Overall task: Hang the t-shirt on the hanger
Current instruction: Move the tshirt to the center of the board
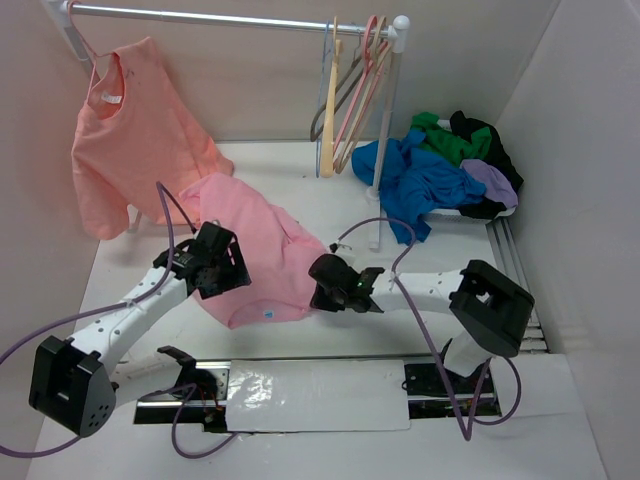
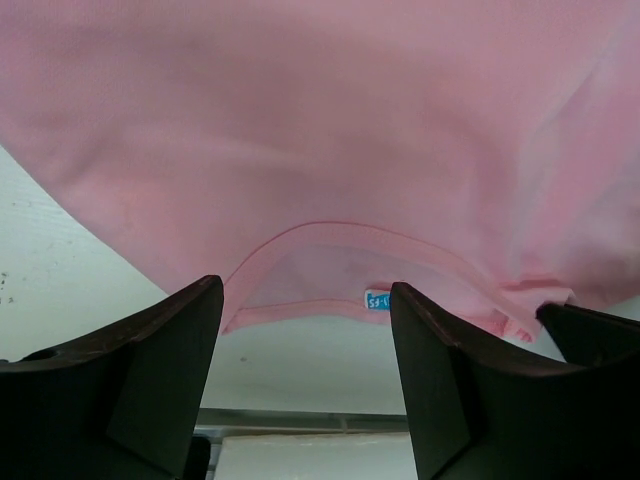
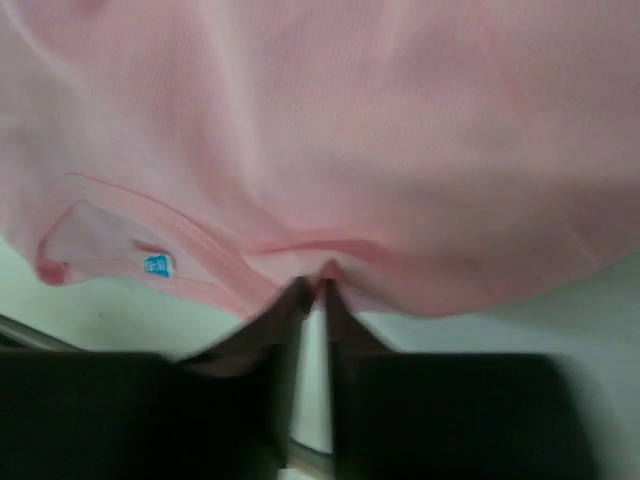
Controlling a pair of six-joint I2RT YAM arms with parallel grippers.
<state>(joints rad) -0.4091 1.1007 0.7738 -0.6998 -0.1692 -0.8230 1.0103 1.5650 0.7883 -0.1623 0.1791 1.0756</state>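
Note:
The pink t-shirt (image 1: 262,250) lies spread on the table, with its teal mark (image 1: 268,312) at the neckline. My right gripper (image 1: 318,287) is shut on a fold of the shoulder beside the neckline at the shirt's right side; the right wrist view shows the pinch (image 3: 322,285) and the fabric (image 3: 380,140) rising above it. My left gripper (image 1: 230,272) is open at the shirt's left edge. In the left wrist view (image 2: 305,340) nothing is between its fingers, and the neckline (image 2: 330,240) sits just beyond them. A thin greyish hanger (image 1: 318,125) seems to hang at the rail's right end.
A salmon-orange shirt (image 1: 125,130) hangs at the left of the rail (image 1: 220,15). Cream and pink hangers (image 1: 355,90) hang by the right post (image 1: 385,130). Blue, green and dark garments (image 1: 440,165) are piled at the back right. A white sheet (image 1: 320,395) lies at the near edge.

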